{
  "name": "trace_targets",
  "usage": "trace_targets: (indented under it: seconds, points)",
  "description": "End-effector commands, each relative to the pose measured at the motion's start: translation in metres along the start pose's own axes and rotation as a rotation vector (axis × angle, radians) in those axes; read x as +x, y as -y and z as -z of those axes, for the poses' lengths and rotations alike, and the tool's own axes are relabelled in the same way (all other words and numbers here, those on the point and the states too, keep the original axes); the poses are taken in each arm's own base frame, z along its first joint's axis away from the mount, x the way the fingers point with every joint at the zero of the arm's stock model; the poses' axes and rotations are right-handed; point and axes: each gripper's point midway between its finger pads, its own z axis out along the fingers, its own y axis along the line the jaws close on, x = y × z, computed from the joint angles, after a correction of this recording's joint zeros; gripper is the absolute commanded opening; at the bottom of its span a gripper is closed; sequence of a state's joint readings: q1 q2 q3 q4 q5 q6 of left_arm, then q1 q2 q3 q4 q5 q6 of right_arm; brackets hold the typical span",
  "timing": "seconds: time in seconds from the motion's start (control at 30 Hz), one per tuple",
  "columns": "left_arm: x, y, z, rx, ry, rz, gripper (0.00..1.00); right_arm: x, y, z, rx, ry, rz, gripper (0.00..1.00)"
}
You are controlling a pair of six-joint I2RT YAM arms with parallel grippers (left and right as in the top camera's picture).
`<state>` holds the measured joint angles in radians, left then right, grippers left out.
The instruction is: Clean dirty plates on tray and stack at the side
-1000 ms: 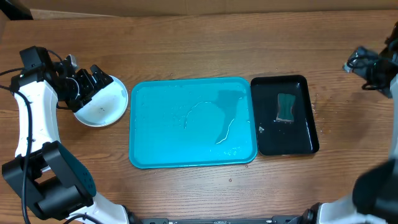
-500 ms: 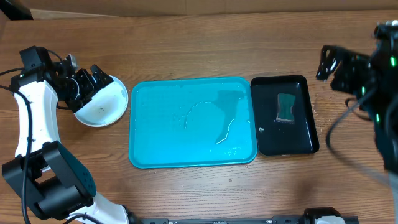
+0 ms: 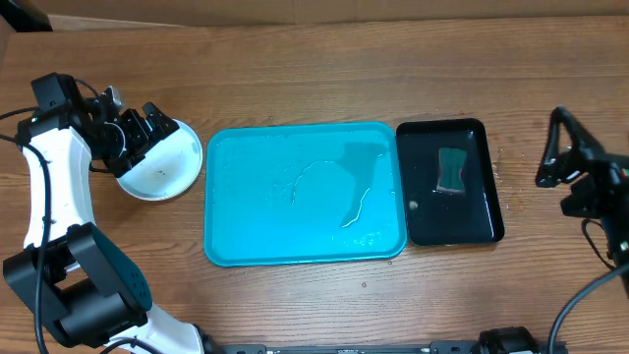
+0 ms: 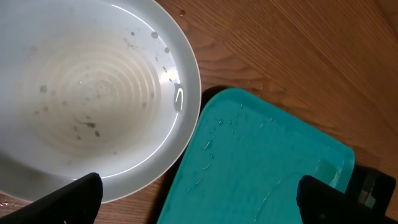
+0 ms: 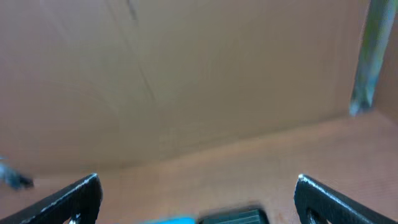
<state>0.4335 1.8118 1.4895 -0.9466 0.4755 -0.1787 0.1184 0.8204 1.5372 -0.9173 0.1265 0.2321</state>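
A white plate (image 3: 162, 165) with small dark specks sits on the table left of the turquoise tray (image 3: 256, 216). The tray holds no plates, only streaks of water. My left gripper (image 3: 147, 133) is open and empty over the plate's far-left edge. In the left wrist view the plate (image 4: 87, 93) and the tray corner (image 4: 267, 168) lie below the spread fingers (image 4: 199, 205). The light blue and yellow-green plates are not visible. My right gripper (image 3: 568, 162) is open and empty in the air at the far right; its wrist view (image 5: 199, 202) is blurred.
A glossy black tray (image 3: 477, 221) stands right of the turquoise tray and holds a green sponge (image 3: 451, 169). A cardboard wall runs along the table's far edge (image 3: 295, 10).
The right arm has risen and turned, staying near the far right edge. The left arm and the plate have not moved.
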Motion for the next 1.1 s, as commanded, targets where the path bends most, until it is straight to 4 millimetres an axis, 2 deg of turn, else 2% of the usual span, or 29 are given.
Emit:
trace_targets:
  seconds: [0.0,0.07,0.17,0.43,0.6,0.83,0.93,0.97,1.07]
  points:
    - [-0.005,0.003,0.001,0.012,0.009,-0.029,1.00,-0.001,0.006,0.007,0.002,0.103,-0.015,1.00]
    - [-0.005,0.003,0.001,0.012,0.009,-0.029,1.00,0.000,0.004,0.009,-0.046,0.210,-0.021,1.00]
    - [-0.005,0.003,0.001,0.012,0.009,-0.029,1.00,0.018,0.009,0.010,-0.089,0.334,-0.036,1.00]
    - [-0.005,0.003,0.001,0.012,0.009,-0.029,1.00,0.100,0.019,0.009,-0.257,0.558,-0.010,1.00]
    - [-0.005,0.003,0.002,0.012,0.009,-0.029,1.00,0.139,0.029,0.001,-0.292,0.618,0.020,1.00]
    - [-0.005,0.003,0.001,0.012,0.009,-0.029,1.00,0.195,0.045,-0.027,-0.259,0.512,0.014,1.00]
    - [-0.005,0.003,0.001,0.012,0.009,-0.029,1.00,0.223,0.053,-0.042,-0.223,0.381,0.006,1.00]
    - [-0.005,0.003,0.002,0.012,0.009,-0.029,1.00,0.240,0.058,-0.048,-0.200,0.307,0.002,1.00]
    - [-0.005,0.003,0.002,0.012,0.009,-0.029,1.00,0.275,0.071,-0.059,-0.142,0.163,-0.003,1.00]
